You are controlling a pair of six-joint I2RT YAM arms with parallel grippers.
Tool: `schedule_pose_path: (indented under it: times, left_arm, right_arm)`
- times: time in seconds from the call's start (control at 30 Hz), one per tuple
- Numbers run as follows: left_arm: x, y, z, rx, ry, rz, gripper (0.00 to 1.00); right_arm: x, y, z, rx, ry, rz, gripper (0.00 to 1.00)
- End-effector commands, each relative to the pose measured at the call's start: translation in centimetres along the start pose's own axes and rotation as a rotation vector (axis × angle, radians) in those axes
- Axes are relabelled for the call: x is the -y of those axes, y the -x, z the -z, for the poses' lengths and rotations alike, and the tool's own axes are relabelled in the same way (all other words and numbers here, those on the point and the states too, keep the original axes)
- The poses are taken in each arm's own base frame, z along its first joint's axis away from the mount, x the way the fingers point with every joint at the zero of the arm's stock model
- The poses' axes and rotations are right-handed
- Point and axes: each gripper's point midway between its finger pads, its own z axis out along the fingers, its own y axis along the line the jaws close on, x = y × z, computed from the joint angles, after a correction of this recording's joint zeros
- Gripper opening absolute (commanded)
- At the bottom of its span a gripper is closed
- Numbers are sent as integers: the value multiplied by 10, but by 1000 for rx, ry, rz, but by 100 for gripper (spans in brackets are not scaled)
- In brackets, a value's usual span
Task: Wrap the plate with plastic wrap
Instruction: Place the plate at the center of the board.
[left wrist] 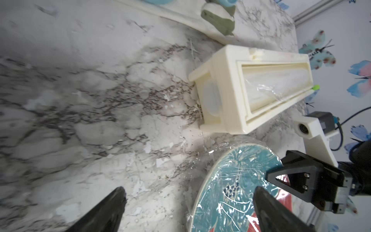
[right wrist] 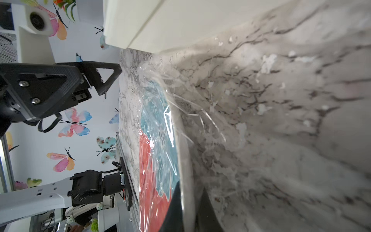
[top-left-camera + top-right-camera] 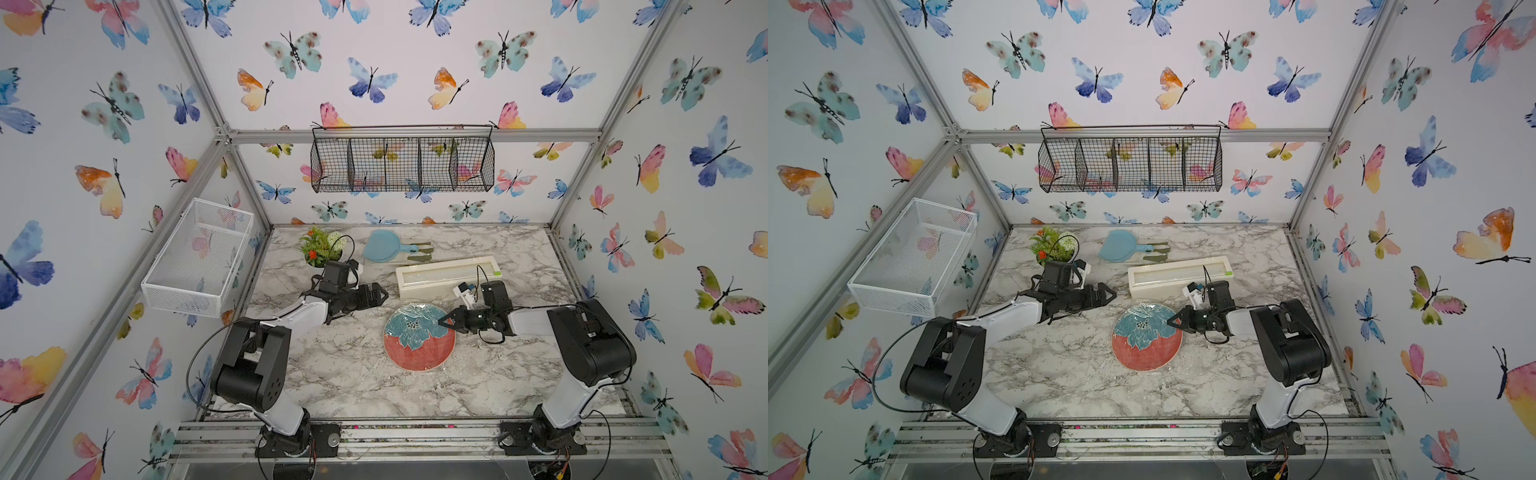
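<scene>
Fingers (image 2: 172,209) of the right gripper (image 3: 444,322) are pressing together on the rim of the plate (image 3: 415,349). The right wrist view is showing one of them lying over its top face and the other under it. The grip is sitting on the plate's right edge, on the side toward the right arm, where the teal flower is meeting the coral-red part.

Glossy, crinkled plastic wrap (image 1: 236,168) is lying over the plate's face. A loose fringe of it is spilling past the rim onto the desk (image 3: 332,374). The plate is lying flat near the middle of the desk, just in front of the dispenser box (image 3: 440,279) and apart from it.

The left gripper (image 3: 380,296) is hovering to the left of the plate, clear of it and pointing to the right. Its fingers (image 1: 114,206) are standing spread wide with nothing held between them. In the left wrist view only bare desk and the plate's near edge are showing in the gap.

The cream dispenser box is lying lengthwise behind the plate. A roll of film (image 1: 281,80) is showing in its top recess, and a small green tab (image 1: 316,87) is sitting at its right end. Behind the box a light blue paddle-shaped dish (image 3: 380,246) is resting, and a small potted plant (image 3: 320,246) is standing at the desk's back left.
</scene>
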Motion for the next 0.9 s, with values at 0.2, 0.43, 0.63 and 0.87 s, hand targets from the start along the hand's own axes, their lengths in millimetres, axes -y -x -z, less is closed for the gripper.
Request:
schedule_pose_path:
  times: [0.2, 0.43, 0.63, 0.87]
  left_arm:
    - [-19, -13, 0, -28, 89, -7, 98]
    - [23, -15, -5, -40, -44, -119, 98]
    - [65, -32, -26, -132, -107, -292, 98]
    - [73, -38, -54, -219, -140, -334, 98]
  right_arm:
    - [11, 0, -5, -42, -70, 40, 11]
    - [17, -7, -1, -54, -106, 47, 2]
    - [18, -2, 0, -62, -134, 75, 7]
    - [18, 0, -3, -67, -123, 87, 9]
